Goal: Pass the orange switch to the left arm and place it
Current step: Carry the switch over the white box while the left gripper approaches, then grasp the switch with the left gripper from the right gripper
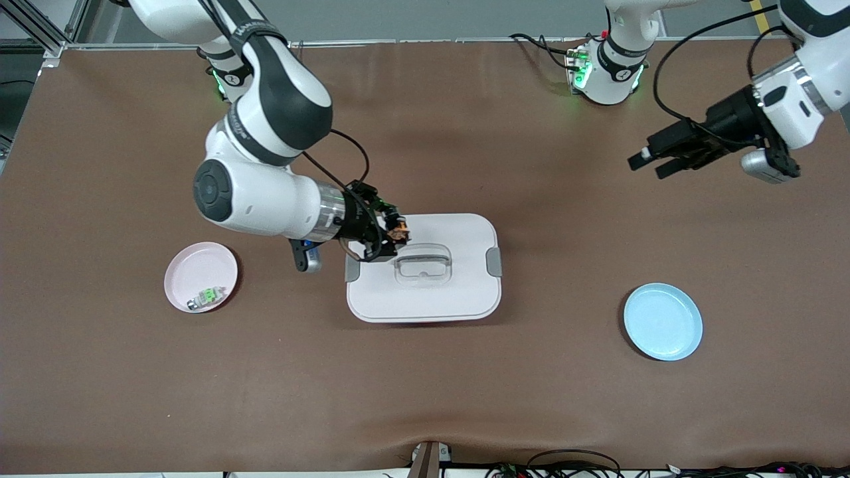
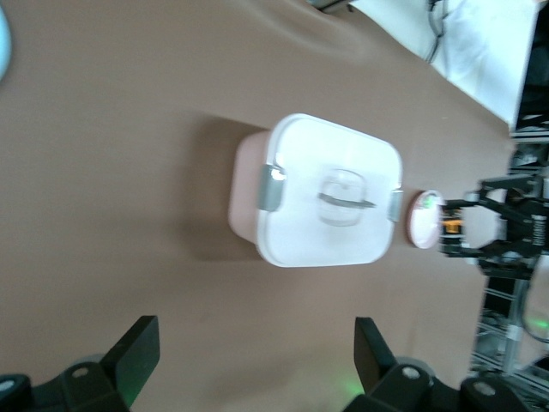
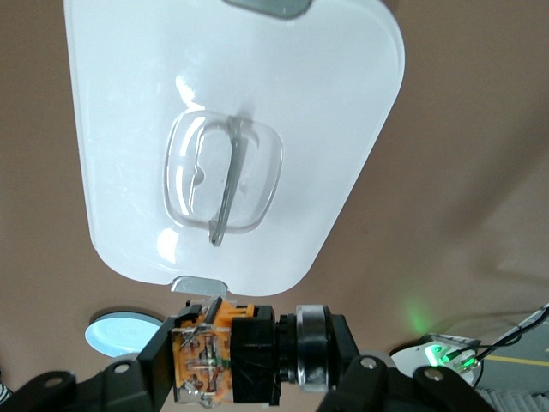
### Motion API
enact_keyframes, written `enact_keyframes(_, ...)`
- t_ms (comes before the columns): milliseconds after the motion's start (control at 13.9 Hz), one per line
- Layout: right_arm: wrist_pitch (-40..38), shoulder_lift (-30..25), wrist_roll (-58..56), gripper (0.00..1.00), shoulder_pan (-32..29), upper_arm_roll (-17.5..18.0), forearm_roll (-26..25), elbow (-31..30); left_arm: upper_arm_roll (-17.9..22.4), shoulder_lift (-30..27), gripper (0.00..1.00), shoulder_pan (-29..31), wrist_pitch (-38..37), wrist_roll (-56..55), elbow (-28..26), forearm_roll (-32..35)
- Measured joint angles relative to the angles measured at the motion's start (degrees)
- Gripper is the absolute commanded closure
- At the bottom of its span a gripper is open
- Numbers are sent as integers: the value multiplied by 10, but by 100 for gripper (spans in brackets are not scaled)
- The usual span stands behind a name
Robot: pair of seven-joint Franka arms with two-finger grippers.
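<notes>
My right gripper (image 1: 393,232) is shut on the orange switch (image 1: 399,232), a small black part with an orange end, and holds it over the corner of the white box (image 1: 458,292) toward the right arm's end. In the right wrist view the switch (image 3: 232,350) sits clamped between the fingers above the box lid (image 3: 326,112). My left gripper (image 1: 654,162) is open and empty, up in the air over bare table at the left arm's end. Its wrist view shows the box (image 2: 300,154) and, farther off, the right gripper with the switch (image 2: 452,227).
A pink plate (image 1: 192,262) with a small green and silver component (image 1: 207,296) lies at the right arm's end. An empty light blue plate (image 1: 674,332) lies at the left arm's end, nearer the front camera than the left gripper. The table is brown.
</notes>
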Motion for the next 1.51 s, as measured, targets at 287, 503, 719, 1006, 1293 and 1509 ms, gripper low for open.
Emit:
enact_keyframes(287, 3, 45, 47, 100, 19, 0, 0, 61, -32, 1, 0, -1, 5, 0, -14, -66)
enact_keyframes(503, 18, 54, 64, 100, 31, 0, 0, 77, -63, 20, 0, -2, 23, 0, -16, -79)
enact_keyframes(719, 26, 54, 85, 100, 44, -1, 0, 91, -88, 49, 0, -2, 31, 0, -13, -80)
enact_keyframes(1006, 43, 62, 113, 100, 60, -1, 0, 109, -124, 90, 0, -3, 35, -24, 21, -83)
enact_keyframes(1293, 84, 70, 140, 100, 82, -1, 0, 116, -143, 111, 0, -4, 35, -54, 54, -83)
enact_keyframes(1509, 94, 73, 148, 100, 91, -1, 0, 120, -145, 133, 0, -4, 35, -74, 81, -83)
